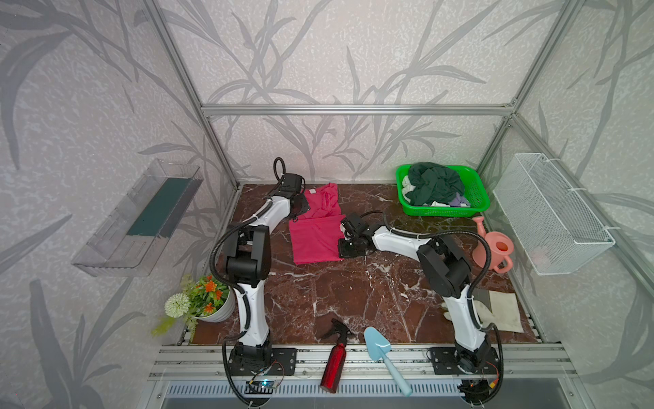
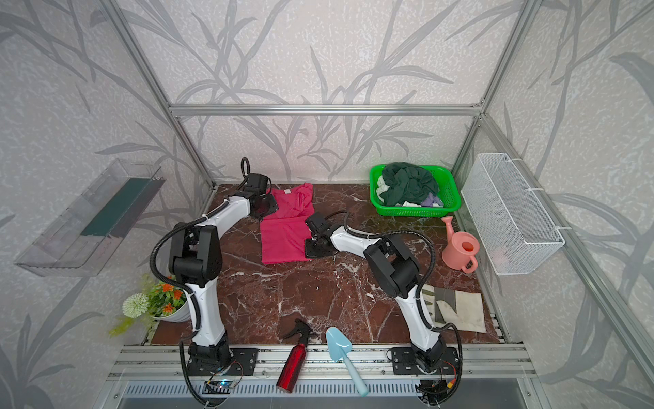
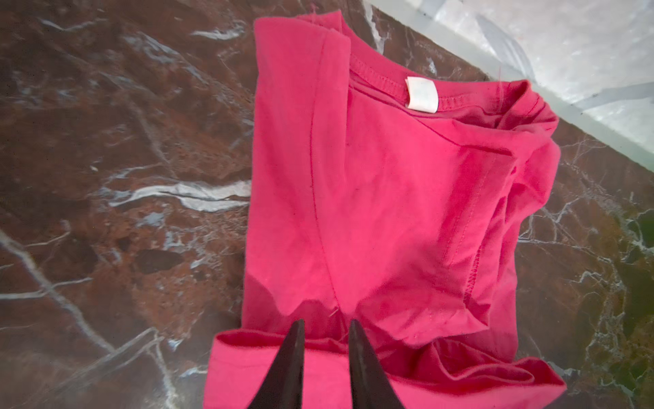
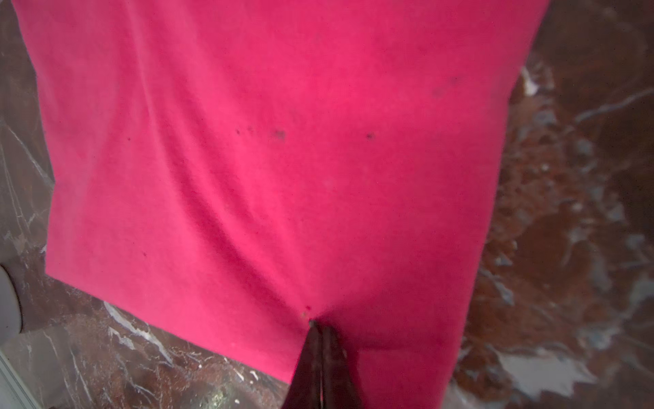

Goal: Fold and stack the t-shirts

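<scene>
Marble table (image 1: 354, 294) is carrying one pink tee (image 1: 313, 237) near its far edge, half folded. Right gripper (image 4: 320, 327) is pinching its side edge; left gripper (image 3: 325, 327), slightly parted, is hovering over it. Other tees (image 1: 433, 184) are waiting, unfolded, in the basket (image 1: 476, 205) at the far right corner.

left arm: stretched far back | my left gripper (image 3: 326, 327): jaws slightly parted | my right gripper (image 4: 320, 327): jaws pressed together, angled low

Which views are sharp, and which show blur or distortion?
Both top views: sharp, with frame bars looking straight. Left wrist view: neck label crisp, fingertips soft. Right wrist view: pink t-shirt blurry, table smeared.
</scene>
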Controlling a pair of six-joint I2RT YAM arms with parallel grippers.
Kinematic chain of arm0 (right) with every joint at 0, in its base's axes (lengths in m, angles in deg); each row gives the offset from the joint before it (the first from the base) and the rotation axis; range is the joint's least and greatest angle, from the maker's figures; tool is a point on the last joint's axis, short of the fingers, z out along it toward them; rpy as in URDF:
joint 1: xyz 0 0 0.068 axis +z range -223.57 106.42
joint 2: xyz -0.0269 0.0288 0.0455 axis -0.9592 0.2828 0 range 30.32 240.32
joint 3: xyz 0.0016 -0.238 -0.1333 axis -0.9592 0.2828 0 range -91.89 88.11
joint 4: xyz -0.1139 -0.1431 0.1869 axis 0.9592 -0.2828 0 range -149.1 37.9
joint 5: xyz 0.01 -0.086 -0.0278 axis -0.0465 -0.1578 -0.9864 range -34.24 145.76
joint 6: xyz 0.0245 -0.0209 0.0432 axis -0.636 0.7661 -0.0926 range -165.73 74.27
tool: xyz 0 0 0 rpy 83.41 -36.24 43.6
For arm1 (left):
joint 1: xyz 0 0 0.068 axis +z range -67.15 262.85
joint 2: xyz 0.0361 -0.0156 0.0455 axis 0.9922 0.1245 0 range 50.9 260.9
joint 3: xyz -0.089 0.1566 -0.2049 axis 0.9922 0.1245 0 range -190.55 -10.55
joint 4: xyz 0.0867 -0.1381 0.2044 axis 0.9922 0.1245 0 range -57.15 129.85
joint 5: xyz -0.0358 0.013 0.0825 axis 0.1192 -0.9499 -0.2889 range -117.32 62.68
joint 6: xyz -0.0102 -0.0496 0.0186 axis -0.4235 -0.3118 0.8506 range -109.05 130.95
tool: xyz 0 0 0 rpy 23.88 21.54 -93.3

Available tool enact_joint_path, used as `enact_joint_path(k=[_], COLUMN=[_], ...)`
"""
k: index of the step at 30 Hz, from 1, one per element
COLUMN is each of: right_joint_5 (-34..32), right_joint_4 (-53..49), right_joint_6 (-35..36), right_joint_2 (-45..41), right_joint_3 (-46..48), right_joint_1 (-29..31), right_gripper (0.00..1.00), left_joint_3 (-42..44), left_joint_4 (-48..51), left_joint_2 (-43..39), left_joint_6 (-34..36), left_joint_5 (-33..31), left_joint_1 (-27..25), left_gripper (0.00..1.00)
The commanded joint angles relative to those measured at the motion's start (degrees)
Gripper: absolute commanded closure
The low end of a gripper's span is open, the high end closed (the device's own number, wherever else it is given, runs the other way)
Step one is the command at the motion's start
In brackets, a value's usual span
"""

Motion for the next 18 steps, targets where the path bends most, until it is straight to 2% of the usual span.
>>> enact_joint_path(k=[1, 5, 9, 14, 18], right_joint_5=[-1.47, -1.57, -1.76, -1.95, -0.37], right_joint_4=[-2.94, -7.01, -9.61, -8.58, -11.36], right_joint_6=[1.68, 3.79, 5.53, 6.03, 5.54], right_joint_2=[-2.52, 0.74, 5.75, 12.90, 21.30], right_joint_3=[-3.55, -11.94, -20.95, -30.19, -41.23], right_joint_1=[-0.24, -1.06, -2.52, -4.74, -6.14], right_gripper=[0.92, 0.92, 0.92, 0.91, 0.91], left_joint_3=[7.33, 12.73, 13.66, 9.36, 4.99], left_joint_4=[-0.22, -2.24, -4.75, -4.20, -1.95], left_joint_2=[-6.20, -6.92, -5.26, -0.10, 4.33], left_joint_6=[-1.20, -1.83, -1.79, -1.78, -1.96], left_joint_5=[-0.24, -0.82, -0.27, 1.02, 1.94], left_joint_1=[-0.91, -0.24, 1.15, 3.36, 4.35], left_gripper=[0.76, 0.76, 0.76, 0.76, 0.76])
